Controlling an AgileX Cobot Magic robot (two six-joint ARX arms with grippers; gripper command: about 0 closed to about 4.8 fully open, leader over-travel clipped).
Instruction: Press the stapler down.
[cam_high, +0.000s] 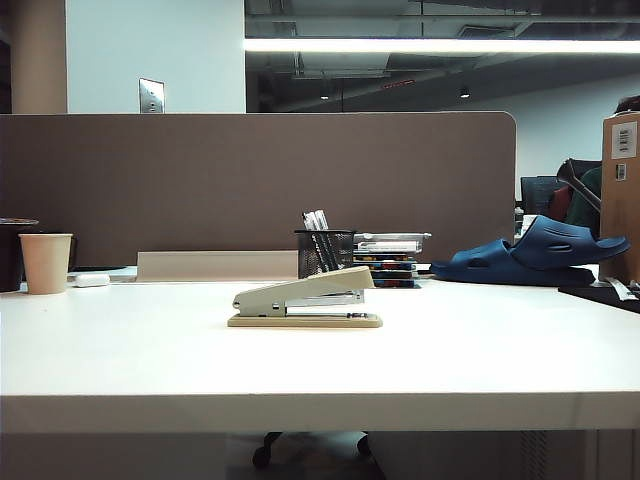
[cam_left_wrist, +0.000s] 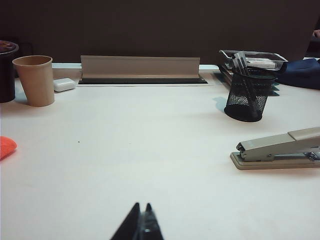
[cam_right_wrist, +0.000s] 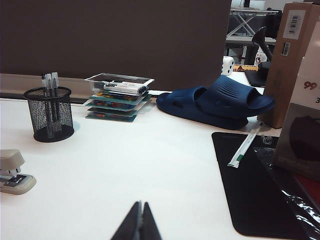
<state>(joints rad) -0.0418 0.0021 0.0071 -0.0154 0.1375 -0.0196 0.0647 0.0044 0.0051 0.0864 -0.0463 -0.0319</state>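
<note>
Now: stapler (cam_high: 305, 298) lies untouched on tabletop (cam_high: 300, 370) | left tool (cam_left_wrist: 140, 223) closed, empty, well apart from it | right tool (cam_right_wrist: 139, 222) closed, empty, low above tabletop

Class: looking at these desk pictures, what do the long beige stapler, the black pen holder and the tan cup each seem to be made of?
Long beige stapler: matte painted or plastic body, with a shiny silver, likely metal, magazine.
Black pen holder: wire mesh, probably metal; you see through its grid.
Tan cup: likely paper; dull, thin rolled rim.
Left gripper and right gripper are both shut, low over the table, away from these.
</note>
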